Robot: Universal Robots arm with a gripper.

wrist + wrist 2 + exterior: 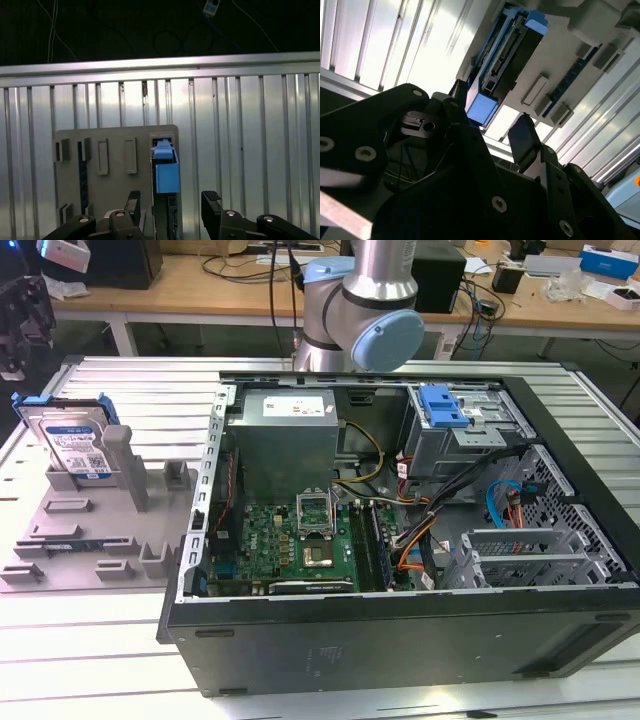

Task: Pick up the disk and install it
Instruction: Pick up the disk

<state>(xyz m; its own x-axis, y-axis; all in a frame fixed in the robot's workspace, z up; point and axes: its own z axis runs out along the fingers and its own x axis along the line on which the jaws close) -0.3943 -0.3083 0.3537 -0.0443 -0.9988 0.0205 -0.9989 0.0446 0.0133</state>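
First wrist view: hovers wide-open gripper (pixel 171 196) near the upright disk (pixel 166 176), risks clipping and toppling it if approached off-centre.

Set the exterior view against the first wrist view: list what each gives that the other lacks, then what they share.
Exterior view: the open computer case with its motherboard and grey power-supply box, and the arm behind it.
First wrist view: the gripper, open, its fingers apart, with the disk's edge lying between them in the picture.
Both: the disk standing on edge in the grey holder, on the ribbed metal table.
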